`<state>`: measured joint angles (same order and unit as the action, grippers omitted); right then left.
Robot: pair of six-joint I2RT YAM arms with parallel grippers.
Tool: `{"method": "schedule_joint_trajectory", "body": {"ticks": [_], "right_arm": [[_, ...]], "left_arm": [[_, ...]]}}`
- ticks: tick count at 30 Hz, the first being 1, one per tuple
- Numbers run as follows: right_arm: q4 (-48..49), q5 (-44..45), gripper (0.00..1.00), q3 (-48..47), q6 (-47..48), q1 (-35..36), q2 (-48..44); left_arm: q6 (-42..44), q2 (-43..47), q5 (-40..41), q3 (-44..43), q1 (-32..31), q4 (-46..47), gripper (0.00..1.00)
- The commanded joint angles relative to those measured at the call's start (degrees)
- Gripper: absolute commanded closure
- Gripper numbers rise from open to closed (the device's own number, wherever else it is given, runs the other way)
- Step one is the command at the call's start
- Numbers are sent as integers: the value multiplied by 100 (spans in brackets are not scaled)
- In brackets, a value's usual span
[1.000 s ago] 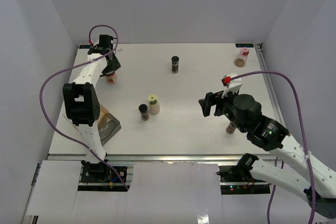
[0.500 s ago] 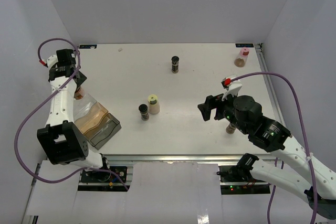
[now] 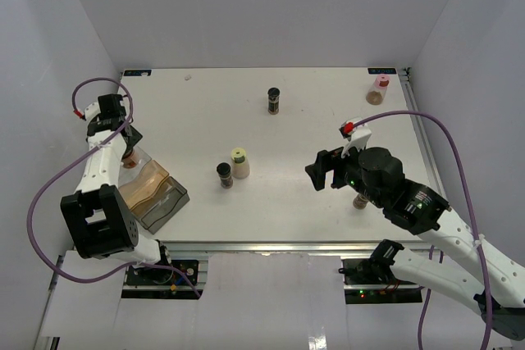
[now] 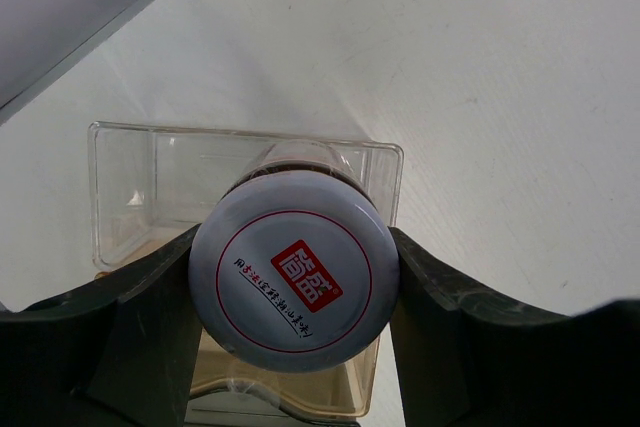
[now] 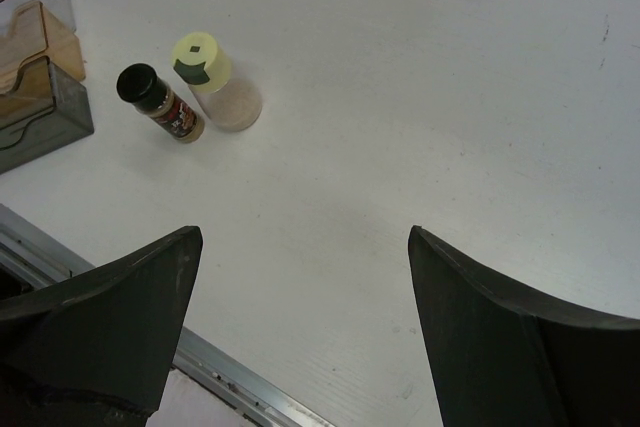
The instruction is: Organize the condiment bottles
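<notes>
My left gripper (image 3: 125, 142) is shut on a white-capped jar with brown contents (image 3: 129, 156), seen from above in the left wrist view (image 4: 293, 272), over the clear back tier of the stepped organizer (image 4: 125, 172). My right gripper (image 3: 321, 171) is open and empty above the bare table, jaws wide in the right wrist view (image 5: 305, 237). A black-capped jar (image 3: 224, 175) and a cream-capped jar (image 3: 239, 162) stand together mid-table and also show in the right wrist view (image 5: 160, 102) (image 5: 215, 77). A dark jar (image 3: 273, 101) stands at the back, and a pink-capped jar (image 3: 378, 90) at the back right.
The organizer (image 3: 156, 194) has clear, amber and grey tiers and sits at the near left. Another small jar (image 3: 360, 200) stands partly hidden under my right arm. Walls close in the table on the left, back and right. A metal rail (image 3: 246, 245) runs along the near edge.
My left arm has swung with the jar from the back-left of the table to over the organizer's back tier. My right gripper has edged slightly left.
</notes>
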<state>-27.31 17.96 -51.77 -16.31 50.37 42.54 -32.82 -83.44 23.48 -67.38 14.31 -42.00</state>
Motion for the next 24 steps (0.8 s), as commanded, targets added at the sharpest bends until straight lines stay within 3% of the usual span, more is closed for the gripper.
{"method": "schedule_joint_trajectory", "body": {"ticks": [1,24], "right_arm": [[17,-47,10,-251,-65,17,-23],[-55,-82,10,-395,-38,17,26]], "left_arm": [[137,358,244,139,28,745,100],[-14,363,440,443,107,534,100]]}}
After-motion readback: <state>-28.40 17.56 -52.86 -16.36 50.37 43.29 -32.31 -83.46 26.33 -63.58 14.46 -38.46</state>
